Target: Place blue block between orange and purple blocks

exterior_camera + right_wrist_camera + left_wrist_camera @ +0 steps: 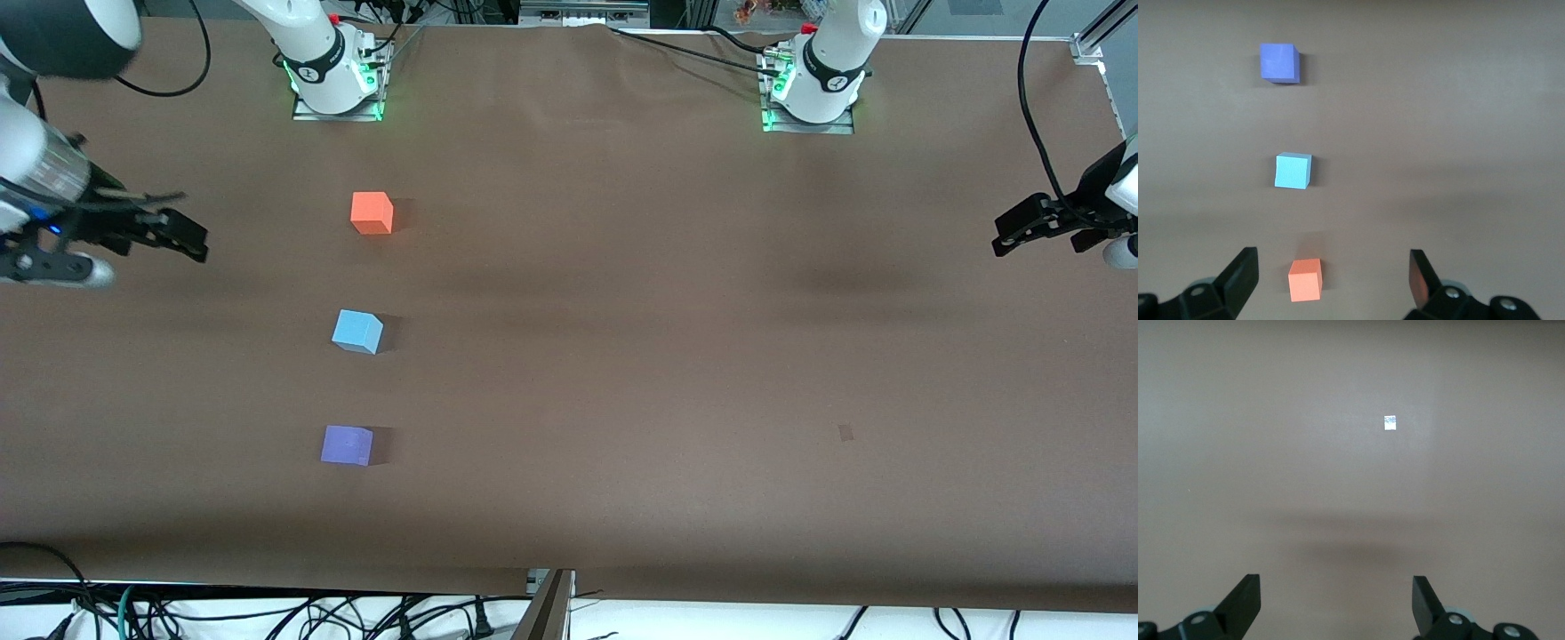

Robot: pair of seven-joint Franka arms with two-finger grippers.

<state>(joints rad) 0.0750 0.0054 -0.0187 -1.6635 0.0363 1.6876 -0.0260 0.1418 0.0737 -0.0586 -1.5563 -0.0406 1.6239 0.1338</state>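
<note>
The blue block [357, 331] sits on the brown counter [676, 338] toward the right arm's end, in a loose line with the other two: the orange block [372, 212] lies farther from the front camera, the purple block [347, 444] nearer, each well apart from it. So it already lies between them, slightly turned against its neighbours.

It looks like a light, stiff cube, matte and plain-faced, probably foam or painted wood, so not slippery and unlikely to crush. Two opposite flat side faces would be the place to take it, squaring the jaws to its turned edges.

The right gripper [182, 236] hangs high over the counter at its own end, jaws wide apart and empty. The left gripper [1022, 229] waits over the other end, jaws likewise spread and holding nothing, above bare matte covering with a small pale mark [1390, 423].
</note>
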